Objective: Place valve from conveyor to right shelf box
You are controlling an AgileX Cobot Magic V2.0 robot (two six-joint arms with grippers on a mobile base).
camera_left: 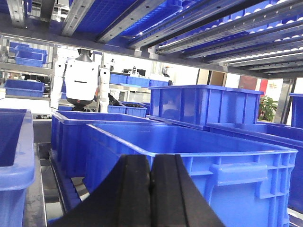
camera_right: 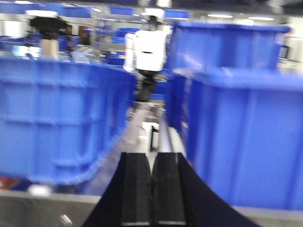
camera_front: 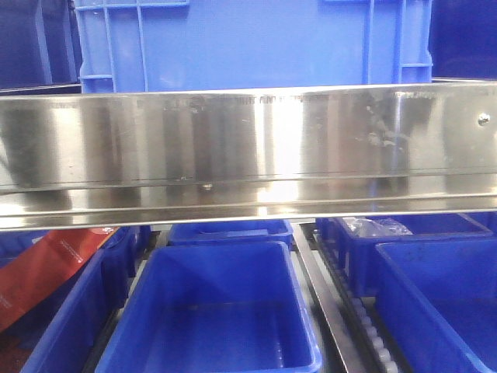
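Note:
No valve and no conveyor show in any view. My left gripper (camera_left: 150,163) is shut and empty, its black fingers pressed together, held just before the rim of a large blue shelf box (camera_left: 199,156). My right gripper (camera_right: 152,163) is shut and empty; its view is blurred. It points down a metal gap between a blue box on the left (camera_right: 61,123) and a blue box on the right (camera_right: 241,137). The front view shows neither gripper, only blue boxes (camera_front: 210,318) under a steel shelf rail (camera_front: 248,148).
A shiny steel rail spans the front view, with a blue crate (camera_front: 248,39) above it. Below are several blue bins, a red bag (camera_front: 46,272) at left and a clear plastic bag (camera_front: 377,227) at right. Roller tracks (camera_front: 365,318) run between bins. A white robot (camera_left: 81,82) stands beyond.

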